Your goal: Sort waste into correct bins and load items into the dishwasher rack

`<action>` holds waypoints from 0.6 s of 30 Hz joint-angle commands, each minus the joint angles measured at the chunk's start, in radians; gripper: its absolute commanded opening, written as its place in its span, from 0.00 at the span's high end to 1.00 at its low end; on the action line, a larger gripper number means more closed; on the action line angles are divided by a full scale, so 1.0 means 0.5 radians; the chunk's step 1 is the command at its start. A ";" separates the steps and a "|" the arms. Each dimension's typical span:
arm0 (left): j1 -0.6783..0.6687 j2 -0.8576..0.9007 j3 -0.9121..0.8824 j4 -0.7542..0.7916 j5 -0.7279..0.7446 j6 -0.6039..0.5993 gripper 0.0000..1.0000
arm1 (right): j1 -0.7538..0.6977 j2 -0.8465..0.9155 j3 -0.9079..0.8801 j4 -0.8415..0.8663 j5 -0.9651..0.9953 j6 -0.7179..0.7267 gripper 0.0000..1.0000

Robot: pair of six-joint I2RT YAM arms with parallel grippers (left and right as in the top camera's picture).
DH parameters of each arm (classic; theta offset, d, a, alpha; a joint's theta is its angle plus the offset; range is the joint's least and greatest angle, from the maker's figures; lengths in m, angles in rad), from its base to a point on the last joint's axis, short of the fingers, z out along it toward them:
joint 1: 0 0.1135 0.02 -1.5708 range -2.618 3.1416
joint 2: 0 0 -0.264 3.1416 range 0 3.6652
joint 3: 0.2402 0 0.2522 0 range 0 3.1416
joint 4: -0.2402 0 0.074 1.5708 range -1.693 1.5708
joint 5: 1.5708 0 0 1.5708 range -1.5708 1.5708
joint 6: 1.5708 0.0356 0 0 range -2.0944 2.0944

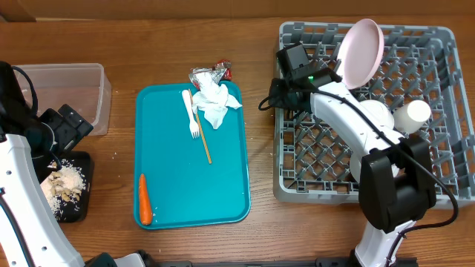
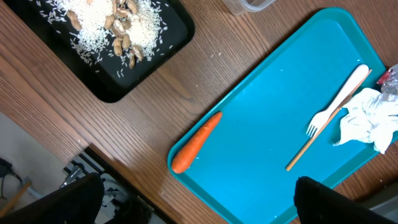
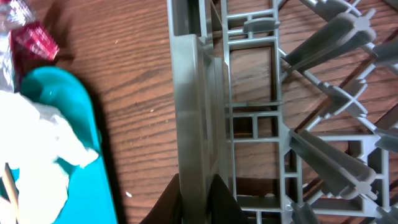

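Right now the right arm (image 1: 349,111) reaches across the grey rack (image 1: 326,152), and its jaws are pinched together on the rack's left wall, one finger (image 3: 177,199) on each side of the rim. A round plate (image 1: 361,46) stands on edge among the pegs at the back of the rack. A small white cup (image 1: 413,113) lies further to the right inside it.

Over on the other side, the left arm (image 1: 22,178) hangs above the black tray (image 2: 168,31) with its jaws spread wide and holding nothing. That tray sits on the bench (image 1: 260,222) and carries a heap of rice and nuts (image 2: 112,18). The clear tub (image 1: 70,78) stands just behind it.

Between the two arms lies the teal tray (image 2: 267,124). The carrot (image 2: 196,142) rests along its left rim near the front corner. The white fork (image 2: 336,102) lies toward the back with a thin wooden stick (image 2: 311,146) beside it. The crumpled napkin (image 2: 370,118) lies just to the right of the fork. The red-and-silver wrapper (image 1: 206,73) sits at the tray's back edge, touching the napkin.
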 commanded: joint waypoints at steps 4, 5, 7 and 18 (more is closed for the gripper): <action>0.008 0.009 -0.007 0.002 -0.006 -0.020 0.00 | -0.070 -0.017 -0.006 -0.001 -0.040 0.114 0.96; 0.008 0.009 -0.007 0.002 -0.007 -0.020 0.00 | -0.068 -0.017 -0.006 -0.002 -0.054 0.021 0.96; 0.008 0.009 -0.007 0.001 -0.006 -0.020 0.00 | -0.060 -0.017 -0.006 -0.001 -0.079 -0.095 0.96; 0.008 0.009 -0.007 0.001 -0.006 -0.020 0.00 | -0.066 -0.017 -0.006 -0.014 -0.181 -0.503 0.96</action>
